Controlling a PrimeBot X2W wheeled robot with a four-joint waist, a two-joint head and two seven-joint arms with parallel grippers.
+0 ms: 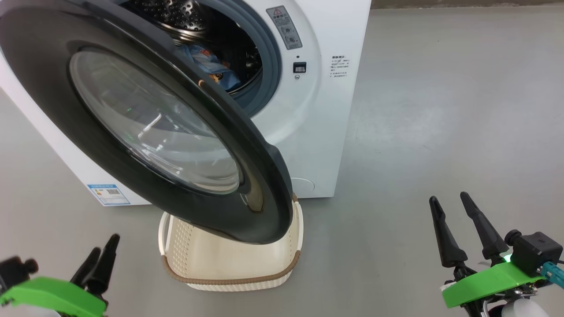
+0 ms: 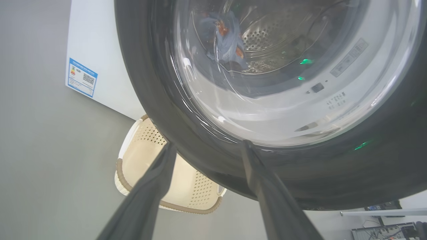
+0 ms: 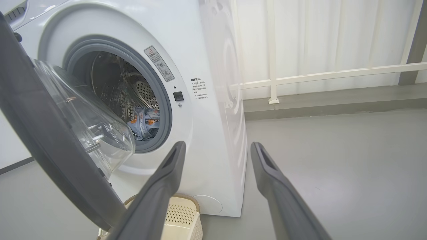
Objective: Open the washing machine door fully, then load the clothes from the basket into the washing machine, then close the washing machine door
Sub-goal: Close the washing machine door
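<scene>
Overhanging one basket [image 1: 233, 280], one door [image 1: 154, 123] fronts one washing machine [image 1: 326, 110] holding clothes [image 1: 207, 64].

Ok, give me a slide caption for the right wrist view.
Washing machine door ajar, clothes in the drum, basket on the floor beneath, right tool open and empty.

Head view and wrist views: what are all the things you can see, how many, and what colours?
washing machine: one, white, on the floor ahead
washing machine door: one, black rim with clear glass, swung open over the basket
clothes: one bundle, light blue with orange prints, inside the drum
basket: one, cream with brown rim, on the floor under the door
energy label: one, blue, machine's lower corner
floor: grey, all around
railing: one, white, past the machine in the right wrist view
left hand: one, dark, open, lower left
right hand: one, dark, open, lower right
</scene>
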